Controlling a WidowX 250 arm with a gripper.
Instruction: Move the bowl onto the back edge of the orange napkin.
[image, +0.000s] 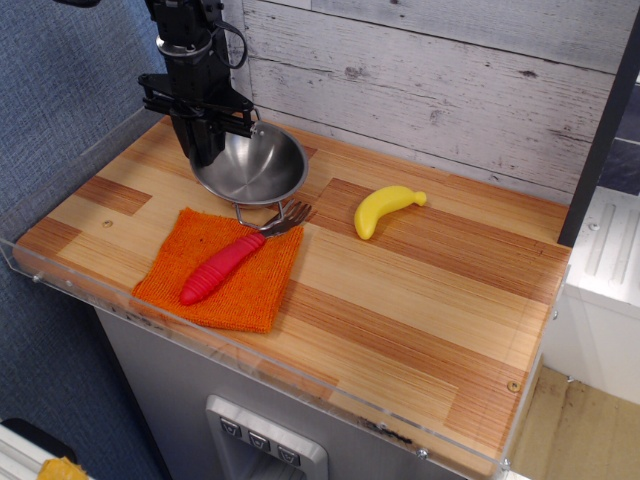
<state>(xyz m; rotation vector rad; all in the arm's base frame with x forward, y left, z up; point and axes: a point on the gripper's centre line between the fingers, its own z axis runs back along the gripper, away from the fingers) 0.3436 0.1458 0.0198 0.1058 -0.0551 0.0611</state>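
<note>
The shiny steel bowl (258, 165) sits about level at the back left of the wooden counter, just behind the back edge of the orange napkin (190, 258). One wire loop handle (256, 211) reaches toward the napkin's back corner. My black gripper (205, 143) comes down from above and is shut on the bowl's back-left rim. I cannot tell whether the bowl rests on the counter or hangs just above it. A red-handled fork (222, 266) lies diagonally on the napkin, with its tines by the bowl's handle.
A yellow toy banana (387, 208) lies right of the bowl. A grey plank wall (450, 70) stands behind, and a blue wall (60, 90) stands to the left. A clear acrylic rim (250, 345) edges the counter's front.
</note>
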